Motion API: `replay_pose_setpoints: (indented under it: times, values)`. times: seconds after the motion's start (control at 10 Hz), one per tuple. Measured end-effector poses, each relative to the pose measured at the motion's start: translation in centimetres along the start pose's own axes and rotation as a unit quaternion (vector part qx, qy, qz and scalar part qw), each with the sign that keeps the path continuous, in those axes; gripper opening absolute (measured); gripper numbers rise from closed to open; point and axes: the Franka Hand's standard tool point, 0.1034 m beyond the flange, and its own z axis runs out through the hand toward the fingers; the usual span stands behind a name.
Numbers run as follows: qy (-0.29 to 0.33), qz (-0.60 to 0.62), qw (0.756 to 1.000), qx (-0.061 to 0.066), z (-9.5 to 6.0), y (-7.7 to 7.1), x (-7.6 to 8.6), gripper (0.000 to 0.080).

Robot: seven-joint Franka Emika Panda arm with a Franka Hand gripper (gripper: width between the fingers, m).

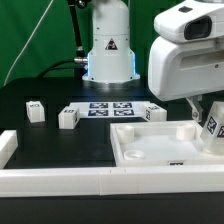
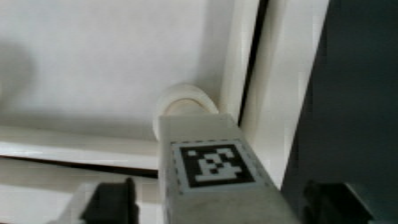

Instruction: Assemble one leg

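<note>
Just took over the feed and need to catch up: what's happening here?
The gripper is open around the leg, tagged face toward the wrist camera, with its end at a corner of the white panel at the exterior view's right. Whether it is seated yet is unclear. Other loose legs sit on the table near the marker board.

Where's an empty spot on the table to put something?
Bare black table between the loose legs, the white rail and the panel. Crowded: the marker board row, and the open gripper around a leg on the panel.
</note>
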Motion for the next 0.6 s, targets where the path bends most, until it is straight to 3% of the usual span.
replay_pose_setpoints:
  times: [0.4,0.6]
  values:
    - [0.000,0.020,1.000,0.000,0.0,0.1,0.0,0.0291]
    - [0.042,0.090,0.995,0.015,0.1,1.1,-0.2,0.0291]
